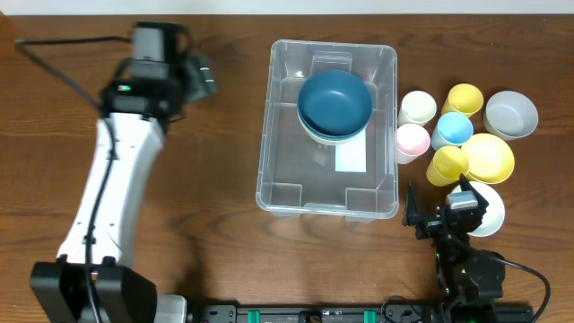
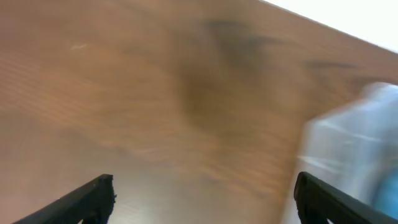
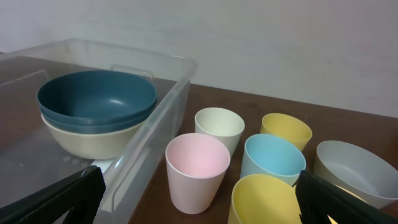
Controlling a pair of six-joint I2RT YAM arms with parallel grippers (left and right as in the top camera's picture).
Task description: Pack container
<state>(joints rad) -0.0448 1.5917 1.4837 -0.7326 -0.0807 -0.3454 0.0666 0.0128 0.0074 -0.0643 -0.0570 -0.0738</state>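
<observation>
so the pack job looks maybe a third done, going by what's in vs out. the large clear rectangular plastic container [image 1: 305, 170] sits in the middle of the brown wooden table [image 1: 224, 224], and there's a stack in its far half: a dark blue round bowl [image 1: 335, 101] on top, what looks like a second blue one under it, and a cream round bowl [image 3: 87, 142] at the bottom. the near half of the bin is bare apart from its white label.

everything else is outside, bunched just right of the container: a cream cup [image 1: 417, 108], pink cup [image 1: 412, 141], light blue cup [image 1: 453, 129], two yellow cups [image 1: 464, 97] [image 1: 446, 165], a yellow bowl [image 1: 491, 157], a pale grey bowl [image 1: 510, 114] and a white bowl [image 1: 489, 211]. that's eight things to go, by my count.

left gripper [image 2: 204, 180] is off to the left of the bin over bare table, fingers spread wide with nothing between them. right gripper [image 3: 199, 179] is near the cups, facing them, also spread wide and holding nothing. my guess is a cup or the white bowl goes next, since the right arm is parked right there.
</observation>
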